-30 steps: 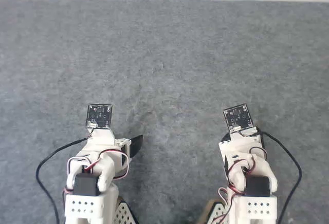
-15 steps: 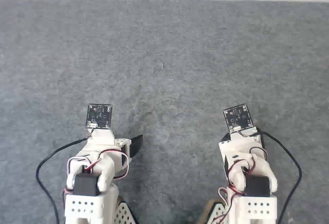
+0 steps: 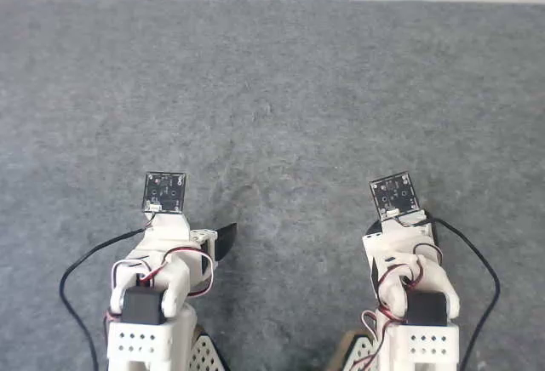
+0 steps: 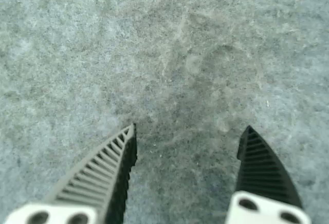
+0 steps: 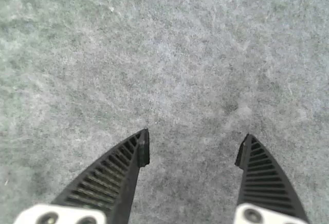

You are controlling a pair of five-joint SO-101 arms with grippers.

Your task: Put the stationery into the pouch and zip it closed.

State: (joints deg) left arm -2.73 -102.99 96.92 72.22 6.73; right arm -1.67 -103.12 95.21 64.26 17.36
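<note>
**Two Arms Idle at the Mat's Near Edge, Packing Not Yet Begun**

High view: two arms, one (image 3: 162,290) beside the other (image 3: 413,290), sit folded at the near edge of the grey felt mat (image 3: 281,90). Their pose matches that of a second ago exactly, and nothing on the mat shifts.

Left wrist view: the left gripper (image 4: 190,127) hangs just above the mat, jaws spread wide apart, with bare felt between them.

Right wrist view: the right gripper (image 5: 196,133) hangs above the mat in the same way, jaws apart and holding nothing.

The stillness suggests the task stands at its very start. Where the pouch and the stationery lie relative to the mat cannot be told, so the likely first step is for either arm to reach out and find them.
</note>
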